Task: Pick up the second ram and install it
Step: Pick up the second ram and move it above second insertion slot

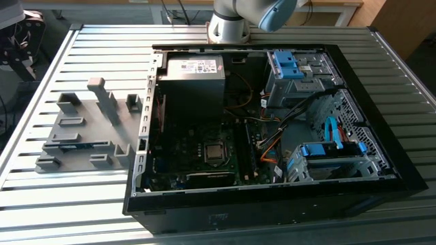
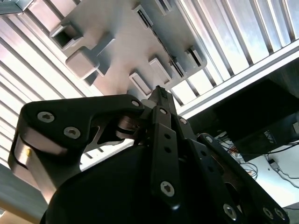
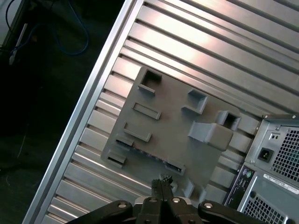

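In the exterior view, the second ram (image 1: 75, 145) lay along a slot of the grey holder block (image 1: 92, 130). The block sat on the slatted table (image 1: 68, 204), to that view's left of the open computer case (image 1: 272, 209). Plastic ribs stood close beside the stick, so a descent slightly off line would probably have struck them. If the block was unfastened, such a knock could also have shoved it across the slats. The arm's base (image 1: 228, 28) stood behind the case, and its blue-capped joint (image 1: 276, 13) leaned out past it.

In the first wrist view, the gripper (image 3: 163, 179) hung over the near edge of the holder block (image 3: 173, 116), just short of the thin dark strip of the ram (image 3: 149, 153). Its fingers were pressed together with nothing between them. Shut like that they could not have straddled the board, and would have borne down on its top edge.

In the second wrist view, the gripper (image 2: 159, 93) pointed steeply down at the block (image 2: 121, 42), its fingers (image 2: 161, 121) flat against each other. The case (image 2: 252, 107) sat near, so a careless swing might have clipped its wall.
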Robot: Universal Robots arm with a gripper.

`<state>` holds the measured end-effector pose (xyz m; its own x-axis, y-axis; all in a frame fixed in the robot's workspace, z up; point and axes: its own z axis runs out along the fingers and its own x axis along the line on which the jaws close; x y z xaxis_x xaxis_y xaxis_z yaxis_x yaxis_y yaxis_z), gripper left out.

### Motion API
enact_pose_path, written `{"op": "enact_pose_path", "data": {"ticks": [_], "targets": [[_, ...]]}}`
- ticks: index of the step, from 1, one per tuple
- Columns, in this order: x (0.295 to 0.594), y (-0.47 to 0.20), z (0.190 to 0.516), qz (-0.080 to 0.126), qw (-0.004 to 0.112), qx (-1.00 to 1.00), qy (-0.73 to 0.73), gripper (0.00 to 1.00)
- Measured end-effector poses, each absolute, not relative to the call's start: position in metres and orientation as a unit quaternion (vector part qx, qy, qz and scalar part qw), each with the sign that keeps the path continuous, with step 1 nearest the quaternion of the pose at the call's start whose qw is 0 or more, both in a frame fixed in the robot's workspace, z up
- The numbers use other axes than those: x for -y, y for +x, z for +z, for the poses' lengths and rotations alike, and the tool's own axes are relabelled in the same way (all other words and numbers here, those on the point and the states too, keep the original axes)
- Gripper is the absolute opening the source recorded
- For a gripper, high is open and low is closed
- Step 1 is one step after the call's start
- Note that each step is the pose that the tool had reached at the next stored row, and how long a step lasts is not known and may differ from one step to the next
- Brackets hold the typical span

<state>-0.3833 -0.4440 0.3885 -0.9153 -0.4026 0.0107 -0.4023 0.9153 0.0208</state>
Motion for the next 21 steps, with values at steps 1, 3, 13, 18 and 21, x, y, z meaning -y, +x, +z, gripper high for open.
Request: {"op": "enact_pose_path", "data": {"ticks": [1,3,13,18,21], "targets": [[0.4440,-0.3833,0.3885,-0.009,0.007,0.978,0.208,0.11],[0.4440,-0.3833,0.3885,-0.009,0.007,0.977,0.211,0.11],[0.4440,-0.3833,0.3885,-0.009,0.008,0.972,0.236,0.11],[0.4441,-0.3833,0.3885,-0.009,0.008,0.969,0.245,0.11],[0.4443,-0.3833,0.3885,-0.009,0.008,0.968,0.251,0.11]]}}
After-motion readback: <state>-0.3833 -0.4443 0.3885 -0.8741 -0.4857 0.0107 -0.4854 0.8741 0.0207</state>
